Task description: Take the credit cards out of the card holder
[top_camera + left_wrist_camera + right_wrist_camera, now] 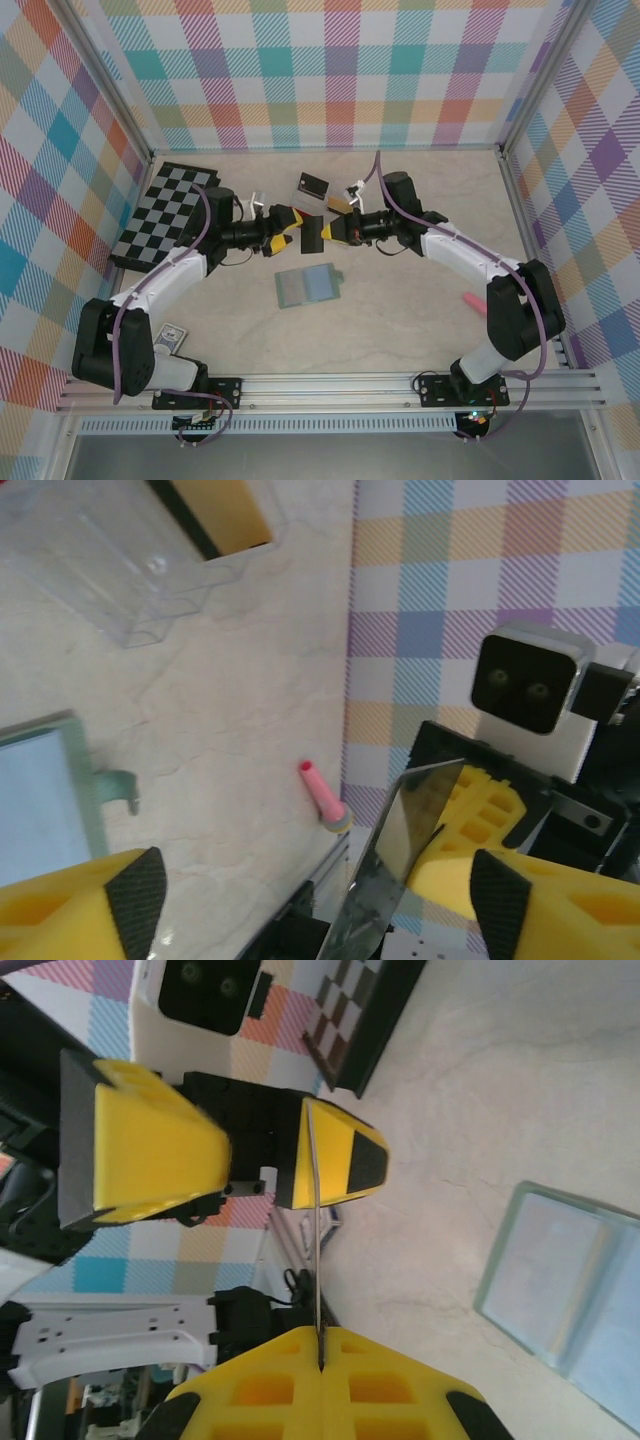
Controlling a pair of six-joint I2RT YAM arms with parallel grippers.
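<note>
The right fingers are clenched on a dark credit card at frame centre. The left fingers, released, seem to straddle it. Closing them off-centre could twist it loose.

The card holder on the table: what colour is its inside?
Pale blue inside the card holder, with a grey-green border; best in the right wrist view.

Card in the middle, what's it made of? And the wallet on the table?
The card looks like thin stiff plastic, glossy: it mirrors light and bends only slightly. The wallet looks translucent, maybe plastic; its grey-green edges catch some light.
</note>
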